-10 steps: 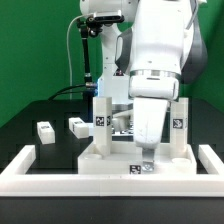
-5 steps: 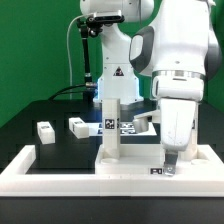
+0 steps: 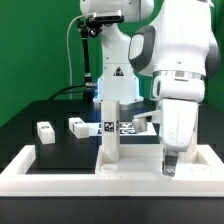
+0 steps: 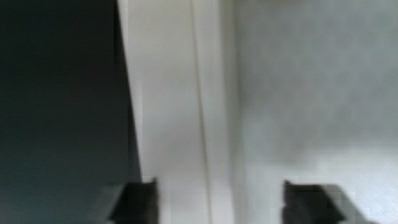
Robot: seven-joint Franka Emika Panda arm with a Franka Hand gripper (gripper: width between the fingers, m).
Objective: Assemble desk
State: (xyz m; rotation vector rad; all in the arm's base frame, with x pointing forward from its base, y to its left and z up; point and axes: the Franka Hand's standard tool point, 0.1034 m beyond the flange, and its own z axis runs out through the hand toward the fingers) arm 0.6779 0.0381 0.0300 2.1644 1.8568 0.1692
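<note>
Desk's white rigid-plastic tray top [image 3: 135, 160] laid flat on black worktop [image 3: 60, 150], two square white legs [image 3: 110, 140] stood upright; gripper [image 3: 168, 170] held low at rim, fingers apart. Judged light, stiff, slippery; rim best gripped.

Frontal exterior; wrist view tight on desk [image 4: 267, 100]

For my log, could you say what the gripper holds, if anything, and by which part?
Cannot be told: the gripper straddles the rim of the white plastic tray-like desk top.

Border wall [image 3: 50, 180], black table [image 3: 60, 150], green backdrop [image 3: 35, 50]
</note>
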